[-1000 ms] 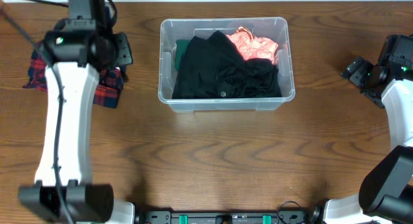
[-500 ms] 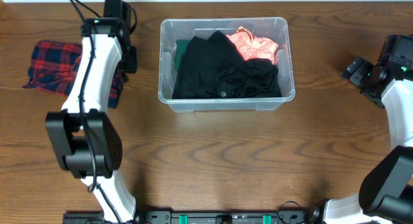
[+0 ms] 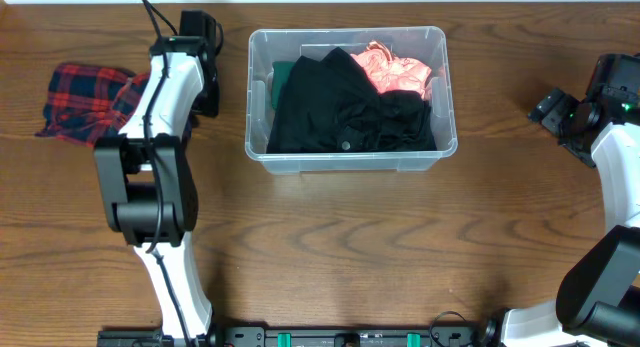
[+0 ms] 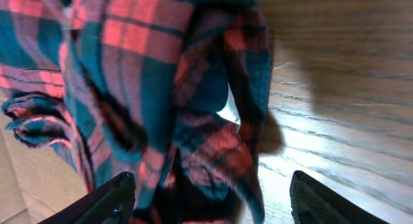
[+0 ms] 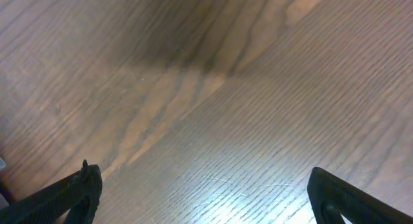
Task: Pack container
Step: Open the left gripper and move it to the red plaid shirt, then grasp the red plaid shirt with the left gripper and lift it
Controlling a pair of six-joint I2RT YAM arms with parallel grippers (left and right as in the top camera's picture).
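Wooden tabletop (image 3: 330, 247) carries the container (image 3: 350, 164) at top centre, holding a black garment (image 3: 340, 112) and pink cloth (image 3: 395, 69), seen only from overhead. The wrist views show the claws: the left gripper (image 4: 213, 204) spread wide over the plaid cloth (image 4: 148, 88), the right gripper (image 5: 206, 195) spread above bare wood. Overhead, the left arm hides its fingertips.

Clear container (image 3: 258, 97), upright, clothes inside

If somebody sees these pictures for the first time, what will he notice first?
The clear rectangular plastic container at the far middle of the brown wooden table, filled with a black garment and a crumpled pink cloth. Next, the red-and-blue plaid cloth lying to its left, beside the white left arm.
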